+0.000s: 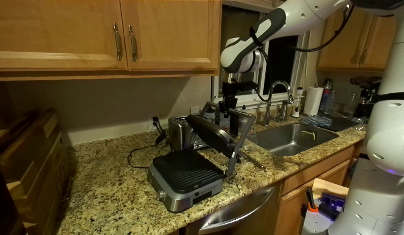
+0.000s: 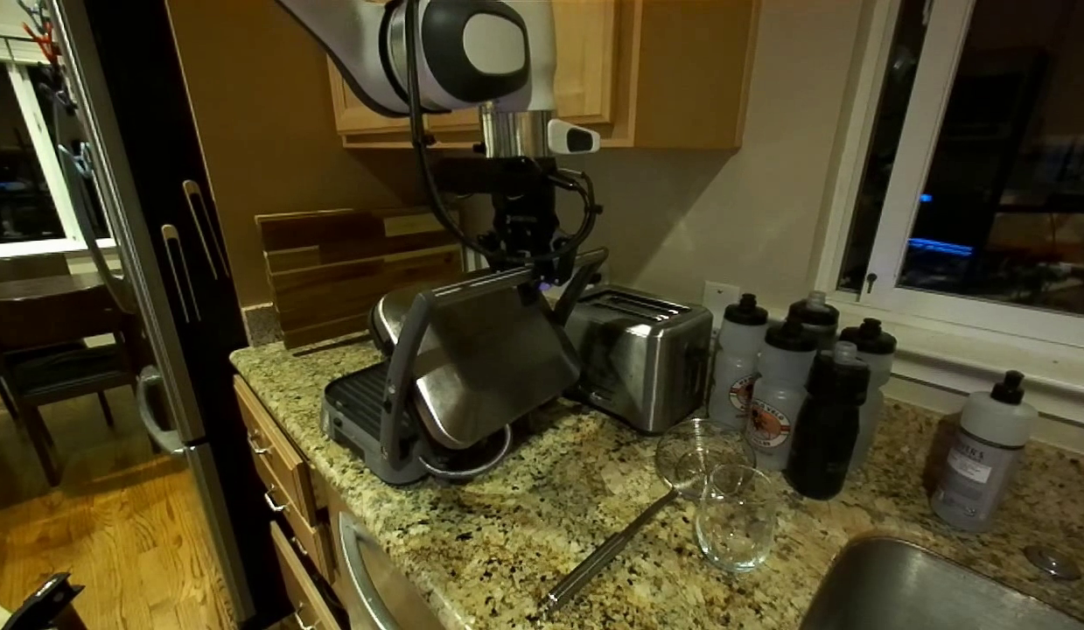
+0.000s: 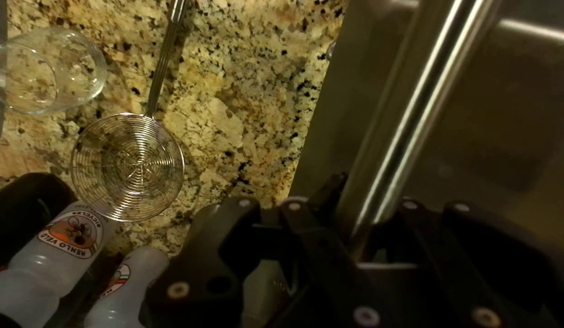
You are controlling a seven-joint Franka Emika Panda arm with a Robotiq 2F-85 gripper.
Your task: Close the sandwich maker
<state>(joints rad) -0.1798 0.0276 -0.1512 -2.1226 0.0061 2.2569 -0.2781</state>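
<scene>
One pair of jaws, black, pointing down at the bar handle (image 3: 414, 114). The bar appears to run in among the fingers (image 1: 233, 125); whether these pinch it or merely stand about it cannot be told.

Risks, nearest first.
At the jaws: slipping. Smooth metal, pushed in a straight line where the hinge (image 1: 230, 170) would ask for an arc, could escape the fingers and let the lid (image 2: 498, 363) drop.
Just below the jaws: jamming. Fingers reaching past the bar might catch on the lid as its slope alters.
From the jaws toward the sink (image 1: 280, 138): wrong direction. A shove that way would probably load the hinge and close nothing.
From the jaws toward the wall (image 1: 123, 107), lower down: collision. Should the hinge prove stiff, the sandwich maker (image 1: 202, 164) might skid on the table (image 1: 107, 195) into the toaster (image 2: 629, 367) near it.

Sandwich maker, one: on the table, below the jaws and reaching out on the side away from the sink. Boxy, silver-grey. Lid raised and tilted, black within; outer face plain steel, dull sheen. Handle carried on grey side arms (image 2: 404, 376) leaning slightly sinkward. Base: black ribbed lower plate (image 1: 182, 169); one round knob (image 1: 161, 195) and a small dark panel (image 1: 202, 196) on its sides. Closing swing, by judgement, not yet made.
</scene>
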